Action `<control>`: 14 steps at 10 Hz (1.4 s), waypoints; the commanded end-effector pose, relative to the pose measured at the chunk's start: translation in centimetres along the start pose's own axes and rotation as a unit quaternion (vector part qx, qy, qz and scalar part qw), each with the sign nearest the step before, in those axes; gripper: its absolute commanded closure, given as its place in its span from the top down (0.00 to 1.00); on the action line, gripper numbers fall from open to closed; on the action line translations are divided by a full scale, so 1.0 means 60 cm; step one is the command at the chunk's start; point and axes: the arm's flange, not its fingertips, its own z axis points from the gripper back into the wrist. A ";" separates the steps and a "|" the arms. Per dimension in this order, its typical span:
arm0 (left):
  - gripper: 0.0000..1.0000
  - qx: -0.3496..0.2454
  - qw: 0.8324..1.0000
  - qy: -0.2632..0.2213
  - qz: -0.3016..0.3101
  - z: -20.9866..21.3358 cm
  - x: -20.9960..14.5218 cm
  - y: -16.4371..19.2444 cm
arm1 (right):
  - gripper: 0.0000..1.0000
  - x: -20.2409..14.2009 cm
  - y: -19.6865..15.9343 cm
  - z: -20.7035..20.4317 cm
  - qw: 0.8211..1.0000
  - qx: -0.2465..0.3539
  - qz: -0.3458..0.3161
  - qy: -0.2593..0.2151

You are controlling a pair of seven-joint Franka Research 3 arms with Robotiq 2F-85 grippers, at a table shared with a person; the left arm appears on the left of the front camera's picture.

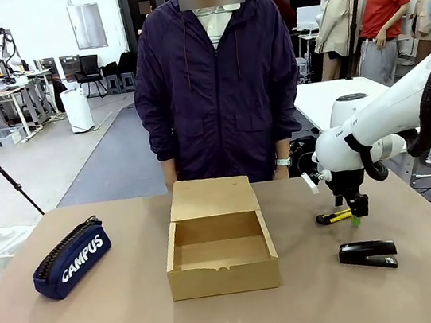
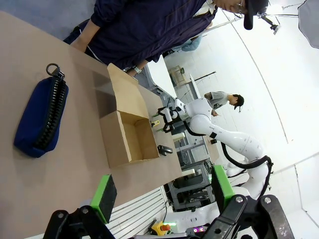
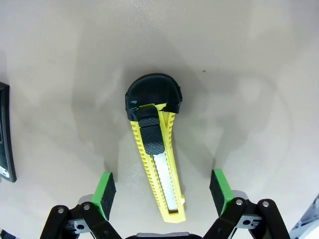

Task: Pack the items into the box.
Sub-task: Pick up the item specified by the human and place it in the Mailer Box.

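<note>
Yellow knife (image 3: pixel 155 162) under spread right hand (image 3: pixel 161 190)

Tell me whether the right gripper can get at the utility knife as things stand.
Probably yes: the right gripper hangs open directly above the utility knife, jaws either side of it, and nothing lies between.

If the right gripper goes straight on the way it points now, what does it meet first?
Most likely the utility knife, lying on the table under the open right gripper; gap unclear.
</note>
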 end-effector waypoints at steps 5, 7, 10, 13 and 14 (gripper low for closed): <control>1.00 -0.009 1.000 -0.005 -0.004 0.000 0.002 -0.004 | 0.00 -0.007 -0.010 0.005 0.999 0.020 0.018 -0.030; 1.00 -0.009 1.000 -0.005 -0.004 0.000 0.002 -0.004 | 0.00 -0.007 -0.009 0.005 0.999 0.023 0.021 -0.037; 1.00 -0.009 1.000 -0.005 -0.004 0.000 0.002 -0.004 | 0.00 -0.006 -0.011 0.005 0.999 0.029 0.024 -0.038; 1.00 -0.009 1.000 -0.005 -0.004 0.000 0.002 -0.004 | 0.00 -0.005 -0.011 0.005 0.998 0.034 0.027 -0.041; 1.00 -0.009 1.000 -0.005 -0.004 0.000 0.002 -0.004 | 0.00 -0.004 -0.011 0.006 0.998 0.035 0.027 -0.041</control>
